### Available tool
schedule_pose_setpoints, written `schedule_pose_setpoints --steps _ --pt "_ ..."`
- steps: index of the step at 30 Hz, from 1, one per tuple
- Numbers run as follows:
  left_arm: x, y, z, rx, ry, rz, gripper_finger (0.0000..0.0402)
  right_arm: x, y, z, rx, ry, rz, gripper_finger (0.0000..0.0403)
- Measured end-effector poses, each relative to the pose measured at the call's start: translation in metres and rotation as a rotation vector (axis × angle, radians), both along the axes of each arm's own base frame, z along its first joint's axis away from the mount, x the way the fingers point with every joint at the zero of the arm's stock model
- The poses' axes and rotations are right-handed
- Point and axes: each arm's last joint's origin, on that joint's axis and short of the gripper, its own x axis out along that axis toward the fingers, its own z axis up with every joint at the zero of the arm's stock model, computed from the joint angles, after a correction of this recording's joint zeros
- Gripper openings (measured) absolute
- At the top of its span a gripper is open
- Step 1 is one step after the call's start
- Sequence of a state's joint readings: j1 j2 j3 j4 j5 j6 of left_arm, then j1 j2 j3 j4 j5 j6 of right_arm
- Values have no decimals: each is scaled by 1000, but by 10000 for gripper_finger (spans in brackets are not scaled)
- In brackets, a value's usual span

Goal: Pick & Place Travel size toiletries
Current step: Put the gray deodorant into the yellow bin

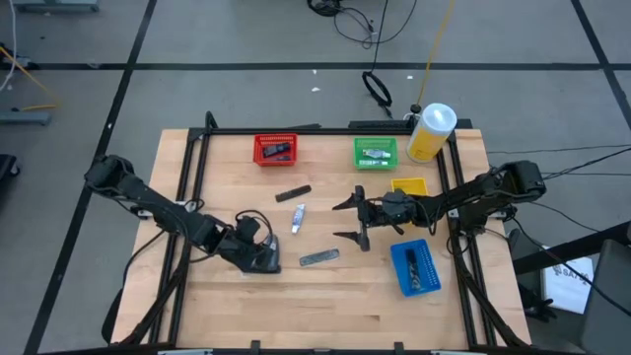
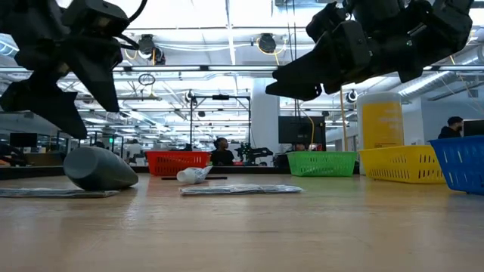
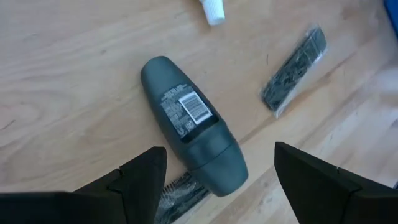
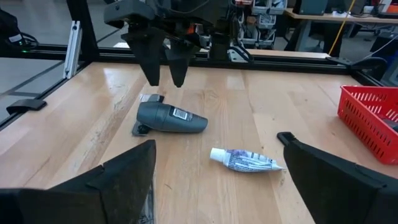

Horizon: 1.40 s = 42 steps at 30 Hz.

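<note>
L gripper part open, empty, over grey bottle at table's 7 o'clock; R gripper wide open, empty, near centre.

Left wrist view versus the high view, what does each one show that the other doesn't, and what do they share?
Only the left wrist view shows the barcode label on the dark grey deodorant bottle.

Only the high view shows the red bin, green bin, yellow bin, whole blue bin, the big yellow bottle and the open right gripper.

Both show the black sachet, the small white tube and the open left gripper.
</note>
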State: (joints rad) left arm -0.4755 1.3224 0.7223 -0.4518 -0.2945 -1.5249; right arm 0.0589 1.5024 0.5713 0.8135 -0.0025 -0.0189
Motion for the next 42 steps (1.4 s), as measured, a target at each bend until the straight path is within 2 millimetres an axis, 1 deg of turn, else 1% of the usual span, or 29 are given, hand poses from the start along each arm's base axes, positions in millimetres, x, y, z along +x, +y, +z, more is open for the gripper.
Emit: schedule_pose_setpoints --steps 3,11,17,26,31,34,39,42 --pt "1 -1 -2 -8 4 12 294 0 0 0 0 0 0 344" --pt "10 -7 -22 -79 94 -10 295 0 0 0 -2 3 0 344" --pt "18 -11 -31 -103 86 -3 295 0 0 0 -4 3 1 342" --pt "21 -11 -47 -120 160 1 295 0 0 0 -3 3 2 339" --pt "23 -10 -51 -120 171 25 295 0 0 0 -3 3 3 340" --pt "24 -9 -51 -93 160 28 294 0 0 0 -3 3 3 339" --pt "24 -5 -52 18 129 52 294 0 0 0 -3 3 2 337" --pt "24 -5 -53 34 134 31 294 0 0 0 -3 3 2 338"
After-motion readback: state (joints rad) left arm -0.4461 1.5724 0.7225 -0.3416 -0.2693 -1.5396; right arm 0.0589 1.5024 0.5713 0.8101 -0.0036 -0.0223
